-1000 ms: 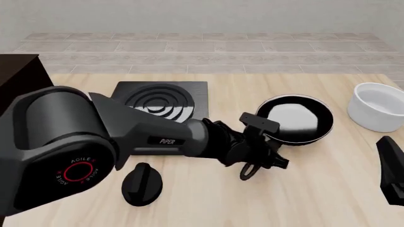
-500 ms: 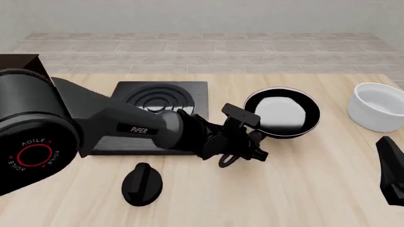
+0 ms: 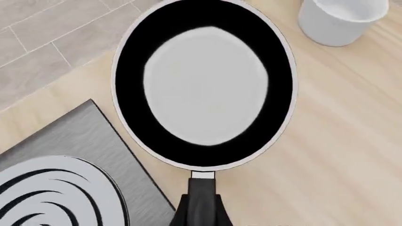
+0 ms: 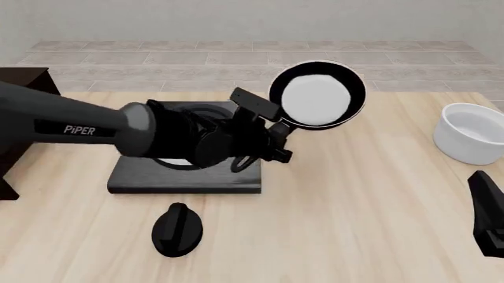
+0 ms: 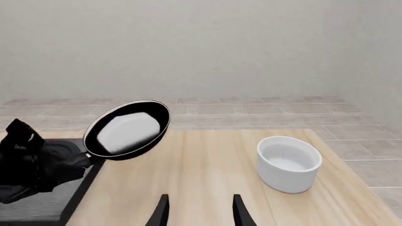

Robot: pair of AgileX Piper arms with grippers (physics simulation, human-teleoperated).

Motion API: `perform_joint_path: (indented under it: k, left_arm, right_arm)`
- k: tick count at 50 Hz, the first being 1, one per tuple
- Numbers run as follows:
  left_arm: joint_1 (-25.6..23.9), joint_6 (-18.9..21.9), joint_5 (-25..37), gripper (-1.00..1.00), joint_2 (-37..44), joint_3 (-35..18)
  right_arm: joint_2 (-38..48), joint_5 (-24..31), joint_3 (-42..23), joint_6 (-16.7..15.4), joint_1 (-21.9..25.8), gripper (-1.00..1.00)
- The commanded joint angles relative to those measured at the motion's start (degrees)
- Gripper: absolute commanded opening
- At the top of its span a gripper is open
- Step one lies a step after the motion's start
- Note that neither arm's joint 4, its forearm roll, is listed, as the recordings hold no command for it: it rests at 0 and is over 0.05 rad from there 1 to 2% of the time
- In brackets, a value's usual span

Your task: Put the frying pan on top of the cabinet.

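The frying pan [image 4: 317, 94] is black with a whitish glossy inside. My left gripper [image 4: 273, 140] is shut on its long handle and holds it tilted in the air above the stove plate's right far corner. In the left wrist view the pan [image 3: 204, 84] fills the picture, with its handle [image 3: 201, 202] running back between the fingers. The pan also shows in the right wrist view [image 5: 129, 128]. The dark brown cabinet [image 4: 22, 94] stands at the far left edge, apart from the pan. My right gripper [image 5: 199, 214] is open and empty, low at the front right [image 4: 488, 218].
A flat black stove plate [image 4: 185, 174] with rings lies under my left arm. A small black knob [image 4: 177, 230] lies in front of it. A white bowl [image 4: 473, 132] stands at the right, also in the right wrist view [image 5: 289, 162].
My left arm has lifted the pan off the table and carried it up and to the left, over the stove plate. The right arm has not moved.
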Motion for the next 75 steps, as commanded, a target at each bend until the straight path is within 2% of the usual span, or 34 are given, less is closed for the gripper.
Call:
perform_joint_path:
  k: [1, 3, 8, 10, 24, 36, 46, 48, 61, 65, 75]
  left_arm:
    - [5.6, 4.4, -1.2, -1.0, -7.6, 2.9]
    - [5.6, 4.4, -1.2, -1.0, -7.6, 2.9]
    - [11.6, 7.8, -1.4, -1.0, -10.7, 4.8]
    - [11.6, 7.8, -1.4, -1.0, -10.7, 4.8]
    - [22.3, 11.9, -0.9, -1.0, -15.4, 7.4]
    - [28.5, 10.9, 3.3, -1.0, -19.9, 7.3]
    - [33.3, 11.2, 4.3, -1.0, -21.8, 8.1]
    - [35.6, 10.6, 5.5, -1.0, -22.5, 7.8]
    - [43.4, 9.9, 9.3, -1.0, -25.1, 8.9]
    - [45.3, 7.2, 11.4, -1.0, -26.3, 8.3]
    - [49.5, 3.8, 15.8, -1.0, -31.9, 7.8]
  right_arm:
    - [0.0, 0.1, 0.0, -0.3, 0.1, 1.0]
    - [0.0, 0.1, 0.0, -0.3, 0.1, 1.0]
    - [0.0, 0.2, 0.0, -0.5, 0.3, 1.0]
    - [0.0, 0.2, 0.0, -0.5, 0.3, 1.0]
    - [0.0, 0.2, 0.0, -0.2, 0.4, 1.0]
    - [0.0, 0.2, 0.0, -0.6, 0.4, 1.0]
    - [0.0, 0.2, 0.0, -0.8, 0.5, 1.0]
    - [0.0, 0.2, 0.0, -0.8, 0.5, 1.0]
    - [0.0, 0.2, 0.0, -1.0, 0.6, 1.0]
    - [0.0, 0.2, 0.0, -0.9, 0.6, 1.0]
    - [0.0, 0.3, 0.0, -0.9, 0.6, 1.0]
